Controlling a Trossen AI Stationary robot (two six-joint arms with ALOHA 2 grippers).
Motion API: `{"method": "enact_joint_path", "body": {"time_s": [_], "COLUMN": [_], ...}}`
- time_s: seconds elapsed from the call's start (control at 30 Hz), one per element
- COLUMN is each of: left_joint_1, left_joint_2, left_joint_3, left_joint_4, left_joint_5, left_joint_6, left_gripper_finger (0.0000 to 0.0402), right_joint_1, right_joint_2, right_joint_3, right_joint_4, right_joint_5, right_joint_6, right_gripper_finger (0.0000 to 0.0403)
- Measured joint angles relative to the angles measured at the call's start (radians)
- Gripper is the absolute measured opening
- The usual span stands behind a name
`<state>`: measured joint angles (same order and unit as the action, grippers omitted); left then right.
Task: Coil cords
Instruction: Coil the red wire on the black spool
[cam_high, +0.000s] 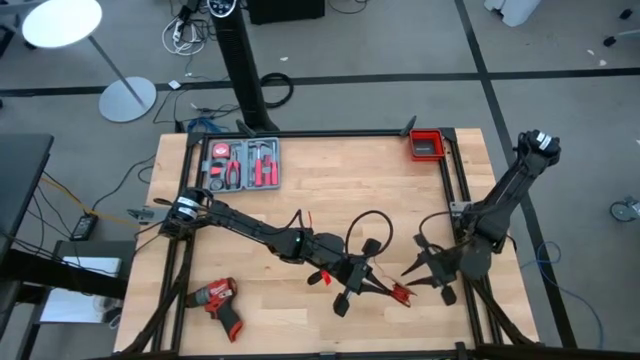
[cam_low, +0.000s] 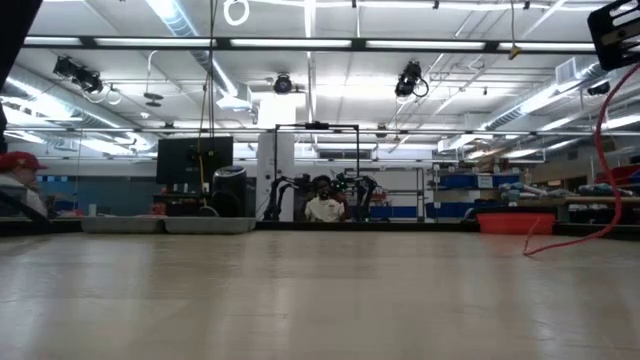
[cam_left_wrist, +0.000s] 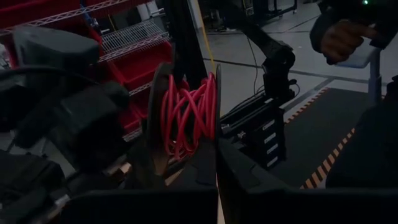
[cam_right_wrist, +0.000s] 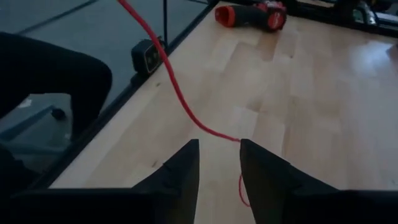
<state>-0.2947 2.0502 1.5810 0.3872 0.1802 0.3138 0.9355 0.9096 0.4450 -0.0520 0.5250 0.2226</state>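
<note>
The red cord is wound on a spool, and my left gripper (cam_high: 388, 290) is shut on it near the table's front, right of the middle. A loose strand (cam_right_wrist: 177, 93) trails from the spool over the wood; in the low view the strand (cam_low: 600, 170) hangs down to the tabletop. My right gripper (cam_right_wrist: 219, 168) stands open just right of the spool, above that strand, with nothing between its fingers. The black loops behind the two grippers are the grippers' own cables. My left gripper pinches a spool with the red cord wound on it between its two fingers, which come in about level from the table's left side. The spool stands upright between the fingers, lifted off the table. A slack strand hangs from it down to the wood.
A red and black drill (cam_high: 218, 300) lies at the front left. A grey tray of red-handled hand tools (cam_high: 243, 163) sits at the back left, and a red bin (cam_high: 427, 145) at the back right. Bare wood lies in the middle. People show beyond the far edge (cam_low: 325, 207).
</note>
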Motion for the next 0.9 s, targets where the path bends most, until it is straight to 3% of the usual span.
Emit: {"method": "enact_joint_path", "body": {"time_s": [0.37, 0.9], "left_joint_1": [0.0, 0.0], "left_joint_2": [0.0, 0.0], "left_joint_3": [0.0, 0.0], "left_joint_4": [0.004, 0.003], "left_joint_5": [-0.004, -0.004], "left_joint_6": [0.0, -0.003], "left_gripper_finger": [0.0, 0.0], "right_joint_1": [0.001, 0.001], "right_joint_2": [0.134, 0.138], "right_joint_3": [0.0, 0.0], "right_joint_4": [0.128, 0.19], "right_joint_5": [0.064, 0.105], "right_joint_6": [-0.053, -0.124], "right_gripper_finger": [0.0096, 0.0027]}}
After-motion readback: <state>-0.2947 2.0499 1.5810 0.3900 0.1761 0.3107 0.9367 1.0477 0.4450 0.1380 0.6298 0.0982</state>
